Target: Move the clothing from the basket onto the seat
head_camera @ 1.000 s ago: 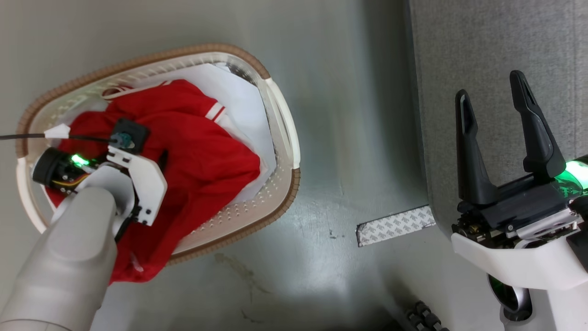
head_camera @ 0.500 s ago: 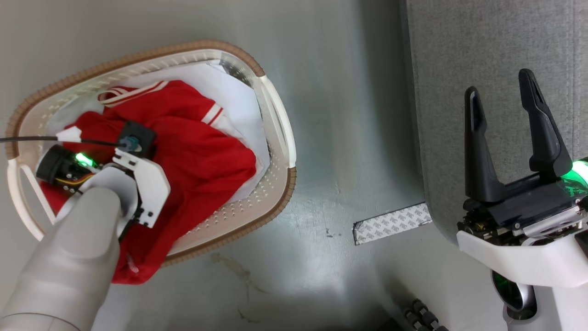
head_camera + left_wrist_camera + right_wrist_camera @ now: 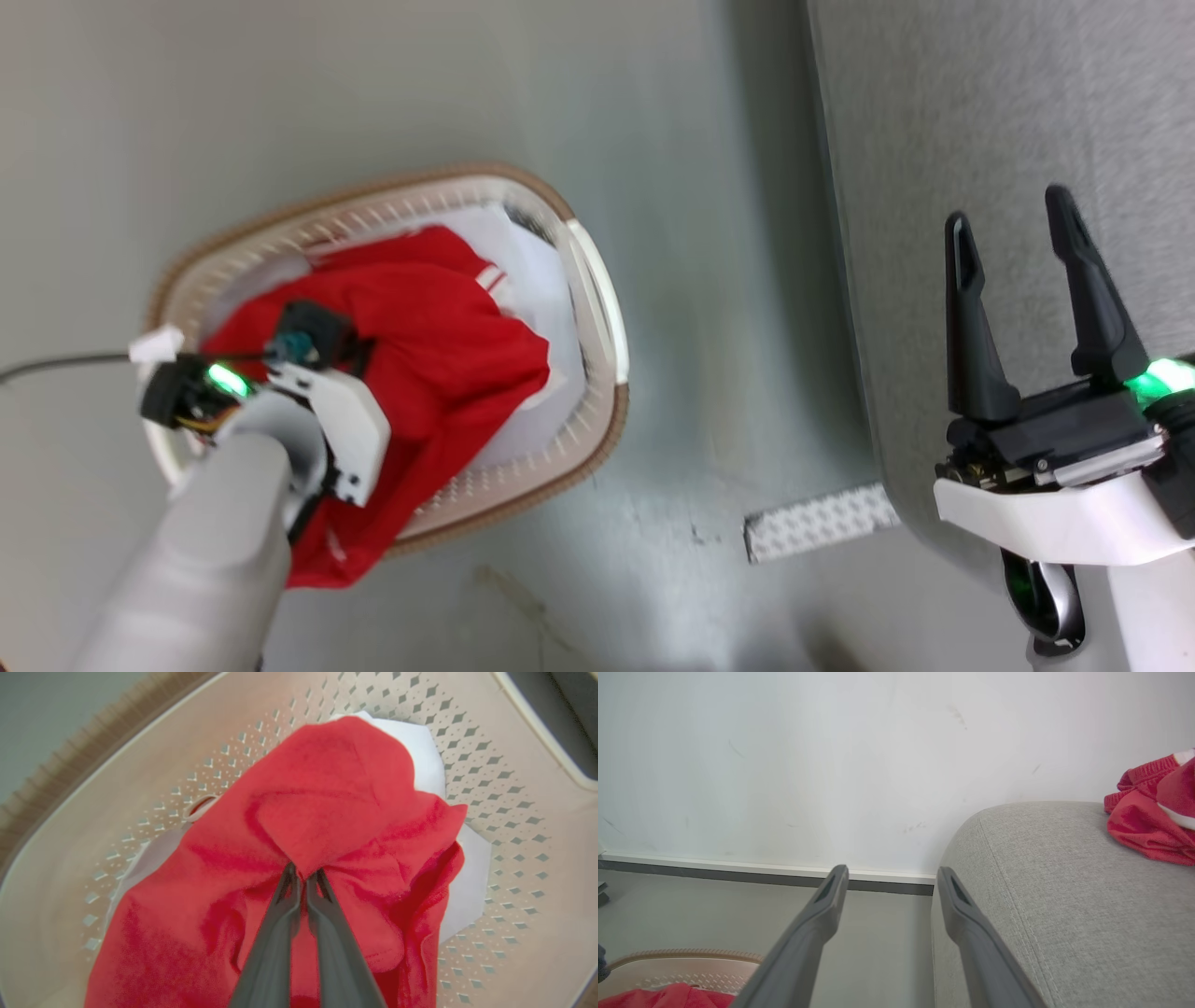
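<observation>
The white basket with a brown rim stands on the floor at the left. Red clothing lies bunched inside it and hangs over its near rim. My left arm reaches down into the basket. In the left wrist view my left gripper is shut on a raised fold of the red clothing. My right gripper stands open and holds nothing, above the edge of the grey seat. The right wrist view shows that gripper beside the seat's rounded corner, where another red garment lies.
A white sheet lies under the red clothing in the basket. A patterned tape strip sticks to the grey floor by the seat's corner. A white wall with a dark baseboard stands behind the seat.
My left gripper has shut on the red clothing and gathered it into a peak. The head camera has shifted, so the basket sits lower and further right. The right gripper stays open.
</observation>
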You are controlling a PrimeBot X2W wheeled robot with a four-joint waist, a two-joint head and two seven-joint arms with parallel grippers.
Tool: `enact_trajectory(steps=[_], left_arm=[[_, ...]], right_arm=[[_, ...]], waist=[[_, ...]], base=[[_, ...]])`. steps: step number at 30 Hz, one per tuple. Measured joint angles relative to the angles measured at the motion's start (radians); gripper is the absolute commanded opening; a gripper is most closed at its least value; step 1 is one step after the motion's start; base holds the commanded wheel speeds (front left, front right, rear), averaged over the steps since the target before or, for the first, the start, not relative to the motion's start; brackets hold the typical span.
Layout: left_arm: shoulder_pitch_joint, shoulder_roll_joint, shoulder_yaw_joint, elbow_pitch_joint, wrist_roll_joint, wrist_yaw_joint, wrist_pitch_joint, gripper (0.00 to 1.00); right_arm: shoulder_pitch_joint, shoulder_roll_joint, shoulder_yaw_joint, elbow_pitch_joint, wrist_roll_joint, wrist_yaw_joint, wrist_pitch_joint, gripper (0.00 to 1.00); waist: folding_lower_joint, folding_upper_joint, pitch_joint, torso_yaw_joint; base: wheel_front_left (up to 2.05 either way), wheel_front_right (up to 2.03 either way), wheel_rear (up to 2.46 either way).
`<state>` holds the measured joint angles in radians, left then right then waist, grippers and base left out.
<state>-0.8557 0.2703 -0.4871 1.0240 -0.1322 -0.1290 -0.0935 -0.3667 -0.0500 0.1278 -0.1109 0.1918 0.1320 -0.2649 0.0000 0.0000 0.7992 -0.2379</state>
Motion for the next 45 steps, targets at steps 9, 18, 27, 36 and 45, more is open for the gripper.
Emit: enact_trajectory(steps=[9, 18, 27, 36, 45], left_arm=[[0.140, -0.017, -0.010, -0.103, -0.125, -0.002, -0.042, 0.00], [0.324, 0.028, 0.021, -0.329, -0.215, 0.016, -0.011, 0.00], [0.517, 0.078, 0.093, -0.659, -0.285, 0.129, 0.049, 0.00], [0.704, 0.119, 0.177, -0.913, -0.328, 0.256, 0.056, 0.00], [0.900, 0.120, 0.253, -1.009, -0.358, 0.362, 0.009, 0.00]], right_arm=[[0.067, 0.000, -0.040, 0.097, -0.014, 0.000, 0.000, 1.00], [0.138, 0.000, -0.079, 0.178, -0.007, 0.000, 0.000, 1.00], [0.192, 0.000, -0.107, 0.228, -0.020, 0.000, 0.000, 1.00], [0.256, 0.000, -0.140, 0.281, -0.051, 0.000, 0.000, 1.00], [0.339, 0.000, -0.140, 0.345, -0.097, 0.000, 0.000, 1.00]], waist=[[-0.0001, 0.0000, -0.178, 0.043], [-0.0002, 0.0001, -0.366, 0.074], [-0.0003, 0.0000, -0.517, 0.097], [-0.0002, 0.0002, -0.633, 0.114], [-0.0002, 0.0002, -0.755, 0.119]], base=[[0.00, 0.00, 0.00], [0.00, 0.00, 0.00], [0.00, 0.00, 0.00], [0.00, 0.00, 0.00], [0.00, 0.00, 0.00]])
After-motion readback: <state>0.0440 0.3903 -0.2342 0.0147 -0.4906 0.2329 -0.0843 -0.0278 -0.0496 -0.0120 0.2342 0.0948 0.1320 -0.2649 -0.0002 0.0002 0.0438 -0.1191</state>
